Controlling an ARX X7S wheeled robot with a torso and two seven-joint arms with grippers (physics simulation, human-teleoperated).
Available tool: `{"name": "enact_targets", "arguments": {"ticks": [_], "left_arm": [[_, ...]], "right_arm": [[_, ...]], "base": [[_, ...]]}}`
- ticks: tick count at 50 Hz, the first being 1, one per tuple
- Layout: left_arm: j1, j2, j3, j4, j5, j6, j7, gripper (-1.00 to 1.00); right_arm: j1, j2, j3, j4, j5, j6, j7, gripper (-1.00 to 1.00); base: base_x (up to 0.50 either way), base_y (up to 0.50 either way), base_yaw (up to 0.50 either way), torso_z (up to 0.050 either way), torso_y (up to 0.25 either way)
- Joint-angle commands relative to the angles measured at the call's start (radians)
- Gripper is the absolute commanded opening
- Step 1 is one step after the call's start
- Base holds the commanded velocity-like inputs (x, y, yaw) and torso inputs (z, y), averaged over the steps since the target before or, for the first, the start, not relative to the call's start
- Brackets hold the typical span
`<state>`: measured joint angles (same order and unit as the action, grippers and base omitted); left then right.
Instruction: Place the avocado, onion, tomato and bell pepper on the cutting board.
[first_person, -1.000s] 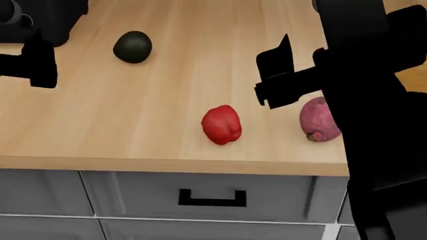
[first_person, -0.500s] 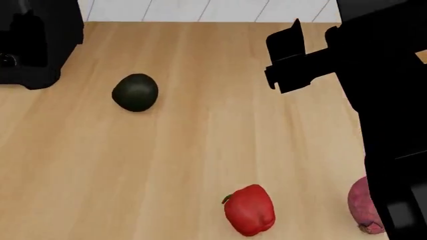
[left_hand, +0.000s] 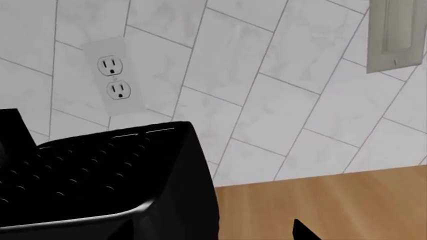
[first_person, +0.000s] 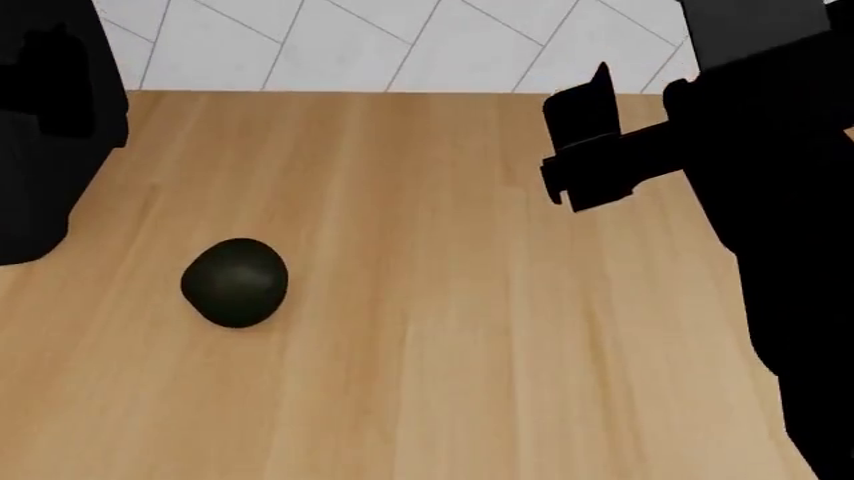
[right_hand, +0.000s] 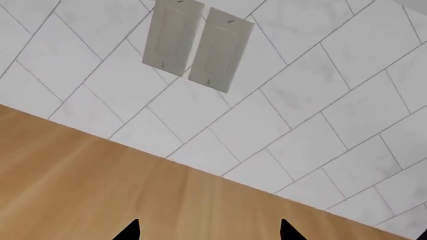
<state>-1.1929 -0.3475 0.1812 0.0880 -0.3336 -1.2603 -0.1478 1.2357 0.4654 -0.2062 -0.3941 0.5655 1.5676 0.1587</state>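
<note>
The avocado (first_person: 235, 282), dark green and egg-shaped, lies alone on the wooden counter (first_person: 427, 330) at the left of the head view. My right gripper (first_person: 587, 110) hovers over the counter's far right, well away from the avocado. In the right wrist view this gripper (right_hand: 208, 232) is open, with only bare counter between its two tips, and it faces the tiled wall. My left gripper (left_hand: 213, 235) shows two fingertips (left_hand: 301, 233) set wide apart, next to a black appliance. The onion, tomato, bell pepper and cutting board are out of view.
A black appliance (first_person: 40, 140) stands at the counter's far left; in the left wrist view it (left_hand: 100, 185) is close by, under a wall socket (left_hand: 113, 77). A white tiled wall (first_person: 400, 40) runs along the back. My black right arm (first_person: 787, 250) fills the right edge.
The head view has shifted towards the wall. The bell pepper and onion have dropped out at the bottom, and the avocado now sits lower in the picture. The right gripper stays open.
</note>
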Motion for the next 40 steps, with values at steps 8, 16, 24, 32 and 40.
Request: {"name": "enact_targets", "arguments": {"ticks": [8,16,24,32,40], "left_arm": [[-0.004,0.044,-0.103,0.026,-0.04,-0.086,0.032,1.0],[-0.01,0.041,-0.097,0.046,-0.059,-0.111,0.042,1.0],[-0.022,0.052,-0.128,0.023,-0.075,-0.12,0.048,1.0],[-0.014,0.048,-0.107,0.019,-0.063,-0.103,0.036,1.0],[-0.01,0.039,-0.101,0.057,-0.069,-0.126,0.028,1.0]], "right_arm": [[0.057,0.304,-0.014,-0.052,1.281,-0.049,0.714,1.0],[0.155,0.428,-0.159,-0.073,1.576,-0.155,0.888,1.0],[0.236,0.485,-0.295,-0.072,1.778,-0.249,0.989,1.0],[0.315,0.546,-0.412,-0.112,1.979,-0.32,1.074,1.0],[0.379,0.599,-0.504,-0.207,2.169,-0.401,1.145,1.0]], "base": [[0.0,0.0,0.0,0.0,0.0],[0.0,0.0,0.0,0.0,0.0],[0.0,0.0,0.0,0.0,0.0],[0.0,0.0,0.0,0.0,0.0],[0.0,0.0,0.0,0.0,0.0]]}}
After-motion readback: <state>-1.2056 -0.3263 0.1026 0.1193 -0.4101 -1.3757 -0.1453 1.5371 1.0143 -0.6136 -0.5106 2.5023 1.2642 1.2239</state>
